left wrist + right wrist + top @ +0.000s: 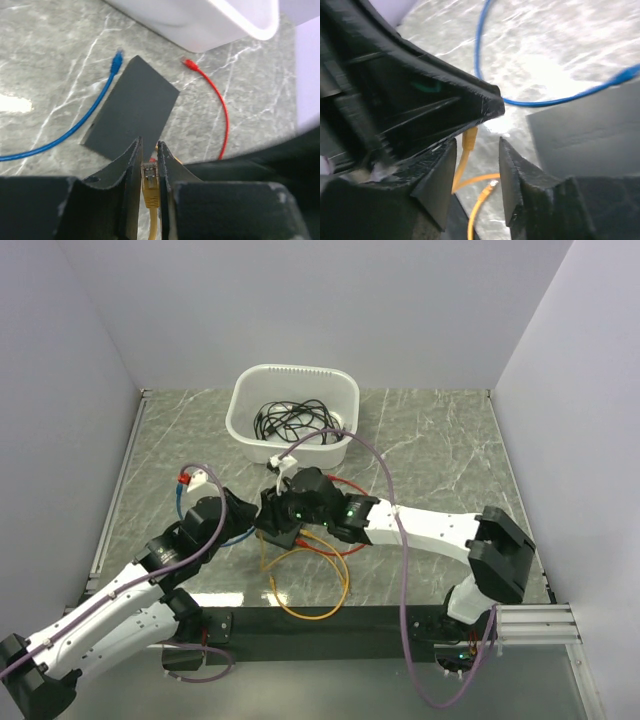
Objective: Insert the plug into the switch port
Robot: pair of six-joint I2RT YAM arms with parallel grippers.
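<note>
**A:** Left gripper (148,150) first. State?

**B:** Clenched on the yellow plug (150,175), pinched from both sides, with the yellow cable (480,205) running back toward the wrist.

**A:** And the switch (132,107)?

**B:** Flat on the table (40,60), just ahead of those fingertips and skewed on a diagonal. Blue cable (75,130) just beside its left edge, red cable (220,107) apart on the right, white tub (210,20) beyond.

**A:** Advice for the insertion?

**B:** Square the plug's nose to the port row before any push. Impossible to tell from the left wrist view which long edge carries the ports, so find that first. Then go in straight and low, with a firm pinch and no twist. Also mind the fingertips: seemingly ahead of the plug's nose, so likely to meet the housing before the plug does. Perhaps worth a regrip further back on the plug.

**A:** Now the right gripper (477,150)?

**B:** Released. Fingers apart and touching nothing, with only the yellow cable showing through the gap. Close beside the left fingers, with the switch just off to the right in the right wrist view.

**A:** Any use for it?

**B:** Possibly bracing the switch against sliding under the push.
</note>
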